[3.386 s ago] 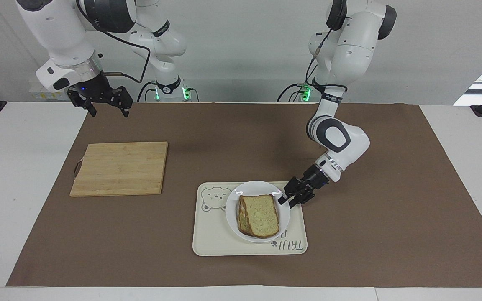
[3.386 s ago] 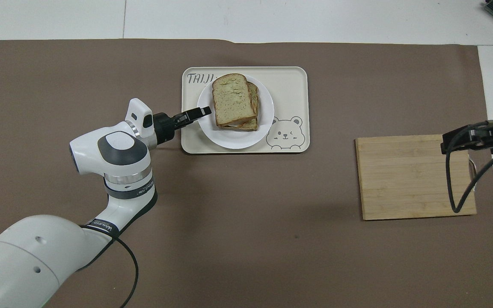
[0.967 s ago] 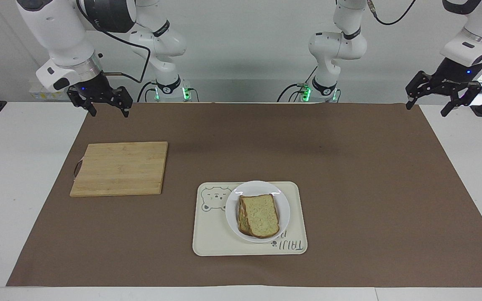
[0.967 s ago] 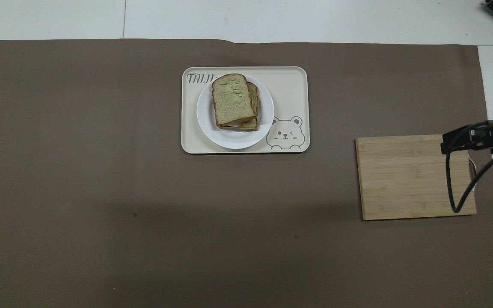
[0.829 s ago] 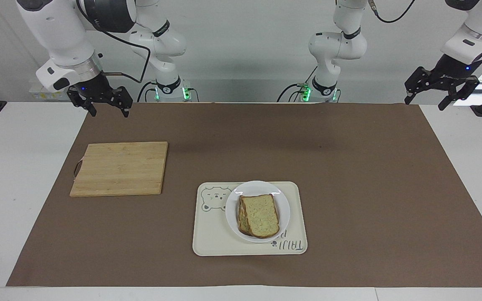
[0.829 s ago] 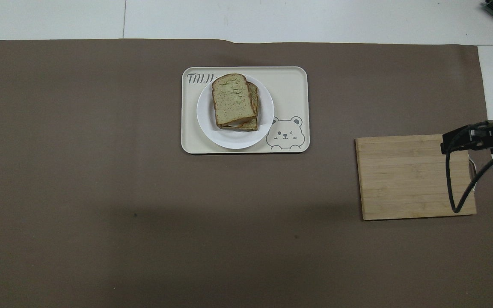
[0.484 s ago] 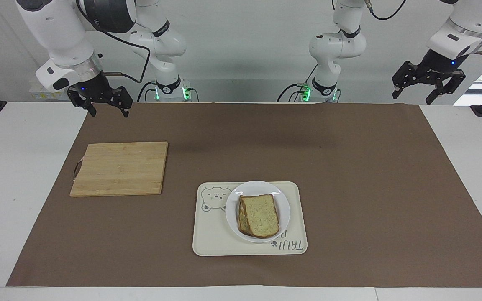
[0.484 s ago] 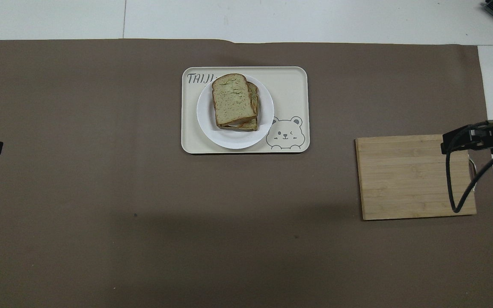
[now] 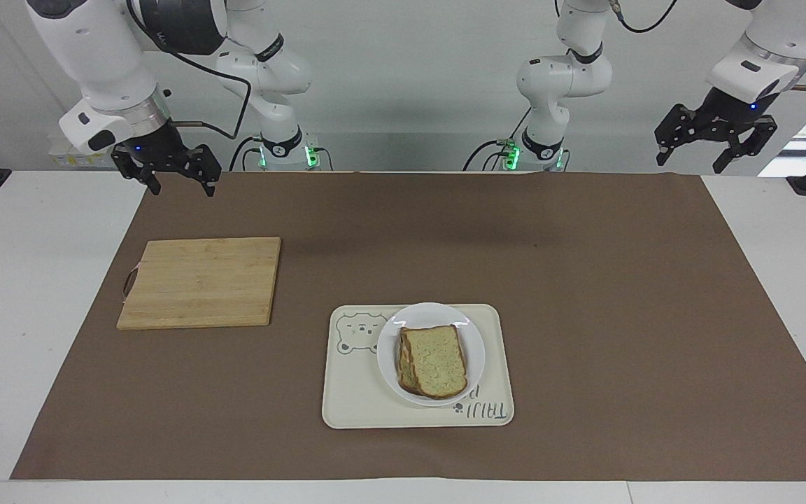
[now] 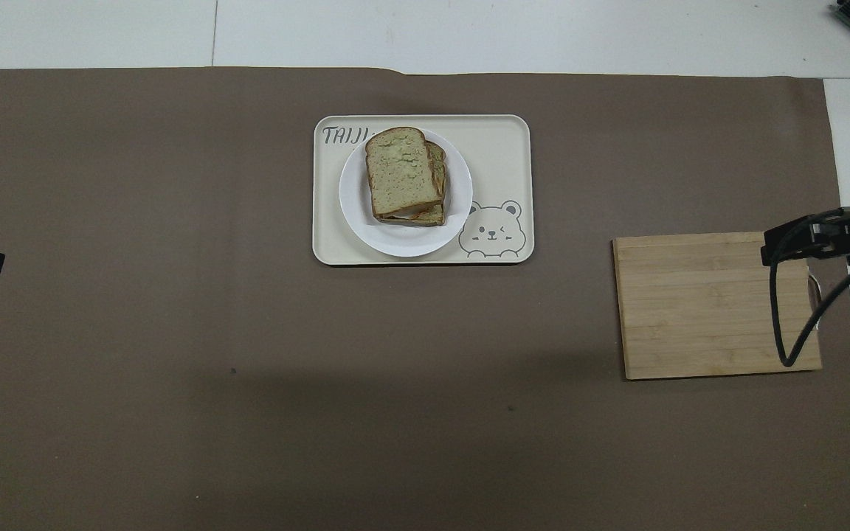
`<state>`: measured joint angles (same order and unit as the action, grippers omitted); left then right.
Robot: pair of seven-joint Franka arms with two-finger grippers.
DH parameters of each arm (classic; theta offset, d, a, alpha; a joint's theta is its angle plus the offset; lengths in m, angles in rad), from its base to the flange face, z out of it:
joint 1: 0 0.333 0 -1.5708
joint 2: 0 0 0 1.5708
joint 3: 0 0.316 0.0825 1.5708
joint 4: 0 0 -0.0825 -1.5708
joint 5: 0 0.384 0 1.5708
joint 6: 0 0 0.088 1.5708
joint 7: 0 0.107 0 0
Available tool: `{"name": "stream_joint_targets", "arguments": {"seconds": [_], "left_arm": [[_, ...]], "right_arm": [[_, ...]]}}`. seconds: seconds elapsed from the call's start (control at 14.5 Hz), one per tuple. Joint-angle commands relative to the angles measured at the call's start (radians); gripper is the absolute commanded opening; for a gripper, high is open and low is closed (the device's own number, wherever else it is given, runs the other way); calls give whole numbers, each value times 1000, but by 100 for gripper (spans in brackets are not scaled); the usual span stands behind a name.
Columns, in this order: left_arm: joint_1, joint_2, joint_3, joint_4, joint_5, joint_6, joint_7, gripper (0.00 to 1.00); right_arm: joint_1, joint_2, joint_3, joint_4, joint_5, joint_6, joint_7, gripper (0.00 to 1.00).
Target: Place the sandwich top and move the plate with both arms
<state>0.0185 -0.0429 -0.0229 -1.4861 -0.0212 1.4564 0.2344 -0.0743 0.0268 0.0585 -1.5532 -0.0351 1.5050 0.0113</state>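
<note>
Desk (image 9: 760, 294): white, with a brown mat (image 9: 585, 280) over most of its top.
Left arm (image 9: 767, 42): 3.4 s ago it reached down to the plate's rim on the tray; it has since pulled away and now hangs raised over the corner of the mat at its own end, by the desk's robot-side edge.
Right arm (image 9: 95, 56): waiting over the mat's corner at its own end, unmoved across the frames.
Cutting board (image 9: 200, 281): bare, lying toward the right arm's end of the mat.
Tray (image 9: 347, 399): cream, bear print, near the mat's edge away from the robots, about midway along it.
Plate (image 9: 469, 343): sits on the tray, toward the left arm's end of it, same spot as before.
Sandwich top (image 9: 434, 360): lies on the stack on the plate, slightly skewed over the slice beneath.
Left gripper (image 9: 716, 136): fingers spread apart, holding nothing.
Right gripper (image 9: 168, 171): fingers spread apart, holding nothing.
Reading: with the top on, the plate on the tray and both arms withdrawn and empty, the task looks finished or very nearly so.
</note>
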Motion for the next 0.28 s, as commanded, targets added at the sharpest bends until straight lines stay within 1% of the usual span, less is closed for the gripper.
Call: {"name": "stream_joint_targets", "arguments": {"seconds": [0.0,0.21], "left_arm": [[12,-32,-12,-39,12,4,-9,100],[12,-32,-12,-39,1,4,-10,100]], "right_arm": [[-10,-5,9,-8,-8,11,12,100],[-10,-5,9,-8,-8,11,12,100]]}}
